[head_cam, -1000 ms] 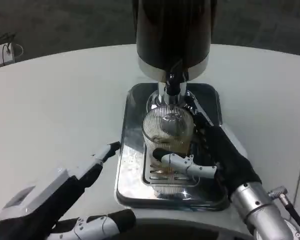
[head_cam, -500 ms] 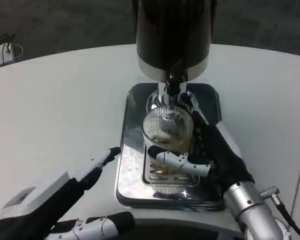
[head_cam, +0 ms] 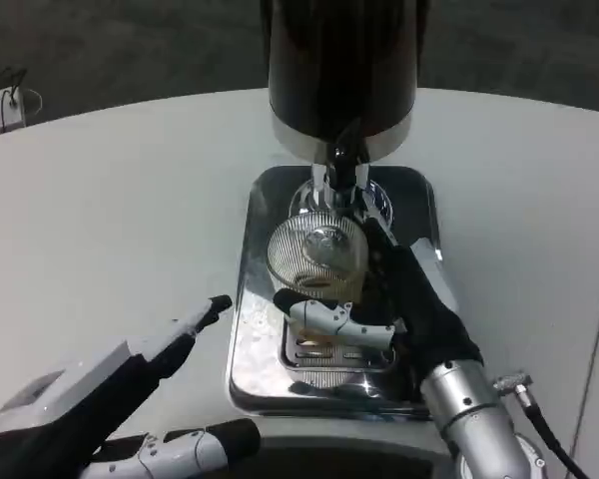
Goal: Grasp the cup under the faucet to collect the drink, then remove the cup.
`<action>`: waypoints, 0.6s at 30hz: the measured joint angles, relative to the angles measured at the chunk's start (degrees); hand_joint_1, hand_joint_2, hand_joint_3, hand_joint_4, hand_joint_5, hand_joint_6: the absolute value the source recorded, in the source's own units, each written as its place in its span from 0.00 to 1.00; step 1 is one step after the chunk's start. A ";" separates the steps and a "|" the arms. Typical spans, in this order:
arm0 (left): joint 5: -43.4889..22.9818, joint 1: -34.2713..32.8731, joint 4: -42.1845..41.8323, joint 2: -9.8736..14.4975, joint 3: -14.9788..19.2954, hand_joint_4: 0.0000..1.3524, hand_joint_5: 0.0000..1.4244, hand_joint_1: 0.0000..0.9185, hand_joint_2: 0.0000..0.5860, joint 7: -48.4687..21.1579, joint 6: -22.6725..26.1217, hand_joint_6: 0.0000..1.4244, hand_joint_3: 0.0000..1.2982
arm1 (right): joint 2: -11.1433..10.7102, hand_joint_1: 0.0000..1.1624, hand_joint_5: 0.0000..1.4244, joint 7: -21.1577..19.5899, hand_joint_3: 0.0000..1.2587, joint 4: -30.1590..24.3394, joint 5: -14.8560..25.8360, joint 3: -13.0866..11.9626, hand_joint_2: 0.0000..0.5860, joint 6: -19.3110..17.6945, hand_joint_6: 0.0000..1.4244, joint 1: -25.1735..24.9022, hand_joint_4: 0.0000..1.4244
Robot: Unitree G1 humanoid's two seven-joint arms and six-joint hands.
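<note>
1. Head view: right hand (head_cam: 399, 309) is open around the ribbed cup (head_cam: 315, 261), which sits under the faucet (head_cam: 341, 170) on the metal tray (head_cam: 255, 339).
2. Left hand (head_cam: 130, 399) is idle with fingers spread, nothing in it.
3. Looks like there's drink in the cup; gripping it and pulling it away are left.

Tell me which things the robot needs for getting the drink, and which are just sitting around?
Needed: the ribbed glass cup, the faucet on the dark dispenser, the shiny tray, and the right hand about to grip the cup.

Just there: the left hand, waiting, and the white gadget at the table's far left edge.
</note>
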 measured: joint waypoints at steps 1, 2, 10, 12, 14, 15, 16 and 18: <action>-0.17 0.02 0.00 0.05 0.07 0.00 0.00 0.00 0.11 -0.27 0.04 0.06 0.00 | 0.21 0.75 0.12 -0.42 0.04 0.20 -0.16 0.18 0.34 0.00 0.08 -0.09 0.07; -0.25 0.05 0.00 0.13 0.10 0.00 0.00 0.00 0.11 -0.39 0.08 0.06 0.00 | 0.46 0.75 0.13 -0.75 0.04 0.37 -0.26 0.36 0.34 0.01 0.08 -0.17 0.08; -0.90 0.11 0.07 1.06 0.24 0.00 0.00 0.00 0.11 -0.94 0.61 0.06 0.00 | 2.57 0.79 0.28 -3.99 0.19 2.04 -1.07 0.81 0.37 0.02 0.19 -0.64 0.23; -0.98 0.10 0.20 1.28 0.24 0.00 0.00 0.00 0.11 -1.33 0.97 0.06 0.00 | 3.73 0.81 0.33 -5.39 0.26 2.43 -1.35 0.83 0.36 0.04 0.24 -0.64 0.29; -1.02 0.11 0.27 1.46 0.24 0.00 0.00 0.00 0.11 -1.52 1.12 0.06 0.00 | 4.30 0.82 0.37 -6.49 0.30 2.70 -1.47 0.83 0.37 0.04 0.28 -0.64 0.33; -1.04 0.09 0.29 1.52 0.23 0.00 0.00 0.00 0.11 -1.62 1.16 0.06 0.00 | 4.75 0.82 0.39 -7.09 0.32 2.94 -1.47 0.83 0.38 0.04 0.30 -0.63 0.34; -1.07 0.09 0.30 1.56 0.23 0.00 0.00 0.00 0.11 -1.75 1.22 0.06 0.00 | 5.16 0.83 0.43 -7.62 0.34 3.23 -1.47 0.83 0.38 0.04 0.33 -0.62 0.38; -1.09 0.09 0.35 1.58 0.23 0.00 0.00 0.00 0.11 -2.03 1.33 0.06 0.00 | 6.01 0.85 0.47 -8.66 0.38 3.71 -1.52 0.83 0.39 0.03 0.39 -0.63 0.42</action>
